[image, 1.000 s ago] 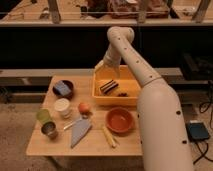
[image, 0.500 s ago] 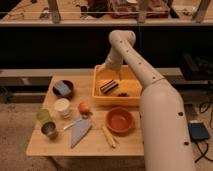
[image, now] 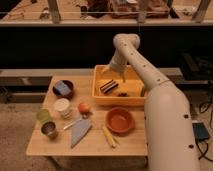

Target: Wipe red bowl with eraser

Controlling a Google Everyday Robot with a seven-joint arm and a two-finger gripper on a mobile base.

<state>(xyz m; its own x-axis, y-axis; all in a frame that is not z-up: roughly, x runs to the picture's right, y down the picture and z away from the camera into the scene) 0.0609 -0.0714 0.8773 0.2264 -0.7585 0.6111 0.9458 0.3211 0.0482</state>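
1. Your gripper [image: 112,74] hangs over the yellow tray [image: 100,98], which sits at the far right corner of the worktop [image: 60,146].
2. Its fingers are spread wide and you have hold of nothing.
3. The eraser [image: 108,86] lies flat inside the tray, just below the gripper and turned at a slant to the tray walls. The fingers do not touch it.
4. The red bowl [image: 120,120] stands upright on the worktop just in front of the tray, near the right edge, well apart from the gripper.
5. Beside the bowl, toward the front edge, lies a yellow stick [image: 109,136], and next to that a grey scraper [image: 80,131].
6. An orange ball [image: 84,107] and a white cup [image: 62,106] sit near the middle of the worktop.
7. A green cup [image: 43,116] and a metal cup [image: 48,130] stand by the left edge.
8. At the far left corner you have a dark bowl [image: 56,93] with a blue block [image: 62,88] in it.
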